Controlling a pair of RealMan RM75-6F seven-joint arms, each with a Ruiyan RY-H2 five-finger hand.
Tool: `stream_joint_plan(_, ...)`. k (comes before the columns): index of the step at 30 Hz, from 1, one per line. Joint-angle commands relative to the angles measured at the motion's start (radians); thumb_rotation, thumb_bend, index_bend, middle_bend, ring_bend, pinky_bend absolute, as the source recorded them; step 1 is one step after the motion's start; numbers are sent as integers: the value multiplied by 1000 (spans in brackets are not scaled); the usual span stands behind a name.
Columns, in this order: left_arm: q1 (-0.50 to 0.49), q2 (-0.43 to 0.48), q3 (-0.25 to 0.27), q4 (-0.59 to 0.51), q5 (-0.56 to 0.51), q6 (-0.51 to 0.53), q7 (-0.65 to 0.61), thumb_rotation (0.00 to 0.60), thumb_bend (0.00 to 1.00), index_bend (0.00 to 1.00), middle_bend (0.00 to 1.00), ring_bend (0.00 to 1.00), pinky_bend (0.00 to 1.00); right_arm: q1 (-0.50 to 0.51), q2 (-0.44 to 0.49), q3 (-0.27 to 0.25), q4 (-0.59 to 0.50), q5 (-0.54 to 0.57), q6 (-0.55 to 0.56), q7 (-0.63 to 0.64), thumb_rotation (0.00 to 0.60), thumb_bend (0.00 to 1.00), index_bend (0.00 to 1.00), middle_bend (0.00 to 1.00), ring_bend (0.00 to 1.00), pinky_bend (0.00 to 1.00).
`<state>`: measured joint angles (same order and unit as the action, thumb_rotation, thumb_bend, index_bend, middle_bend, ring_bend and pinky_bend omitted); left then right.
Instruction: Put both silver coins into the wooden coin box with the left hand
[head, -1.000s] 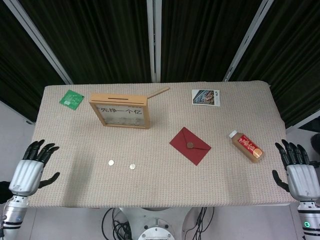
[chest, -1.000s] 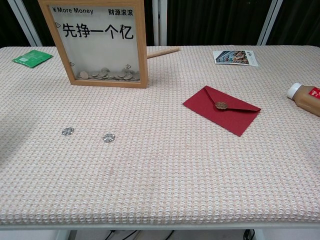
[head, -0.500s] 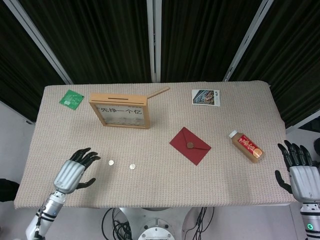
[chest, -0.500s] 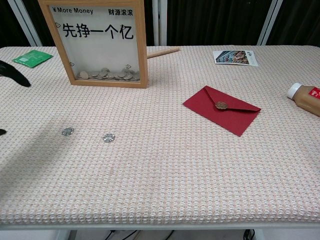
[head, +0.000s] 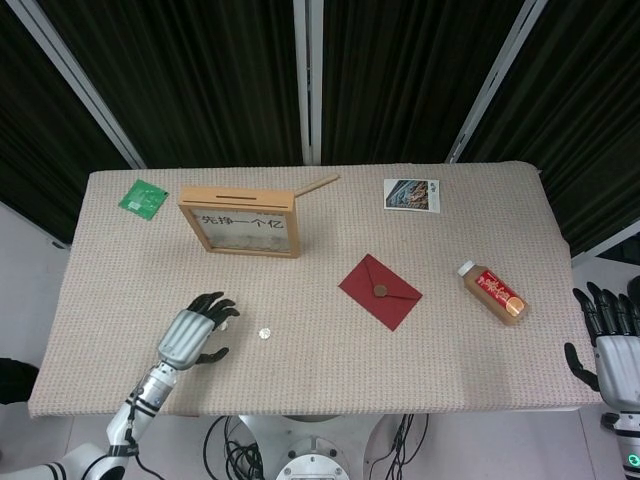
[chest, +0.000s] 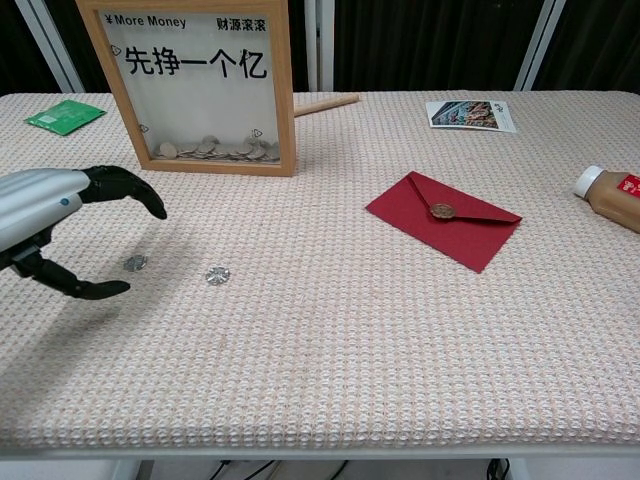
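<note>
Two silver coins lie on the woven cloth near the front left. In the chest view the left coin (chest: 135, 262) sits between the fingers and thumb of my left hand (chest: 60, 225), which hovers over it holding nothing. The right coin (chest: 217, 274) lies apart from the hand. From the head view my left hand (head: 195, 335) partly hides the left coin, and the right coin (head: 265, 334) shows fully. The wooden coin box (head: 240, 221) stands upright at the back left with a slot on top and coins inside. My right hand (head: 612, 345) hangs off the table's right edge, fingers spread.
A red envelope (head: 380, 291) lies mid-table. A bottle (head: 493, 292) lies on its side at the right. A photo card (head: 411, 194) is at the back right, a green packet (head: 143, 197) at the back left, and a wooden stick (head: 316, 185) beside the box.
My left hand has come in from off the table's left edge and now hovers over the left coin. My right hand has drifted slightly right.
</note>
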<state>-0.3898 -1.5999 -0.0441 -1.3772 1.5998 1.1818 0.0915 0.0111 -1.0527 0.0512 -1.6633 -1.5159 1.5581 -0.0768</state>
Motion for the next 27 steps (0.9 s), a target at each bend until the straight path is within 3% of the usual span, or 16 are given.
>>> stream_joint_plan(1,-4,-27,0,34,-10,7,12,600,208,339,207,102,178,-4,4,1,5,3,4,8,600,348,0,0,0,0)
stream_joint_plan(4,-3,-42,6,57,-16,14,9,600,220,410,207,103,176,-7,5,4,15,-3,13,23,600,347,0,0,0,0)
stream_joint_plan(12,-7,-61,12,97,-43,7,13,600,268,446,207,103,170,-9,-6,8,39,-11,24,32,600,348,0,0,0,0)
stream_joint_plan(27,-16,-65,21,117,-80,-15,19,600,286,364,204,102,147,-11,-17,12,58,-6,22,38,600,348,0,0,0,0)
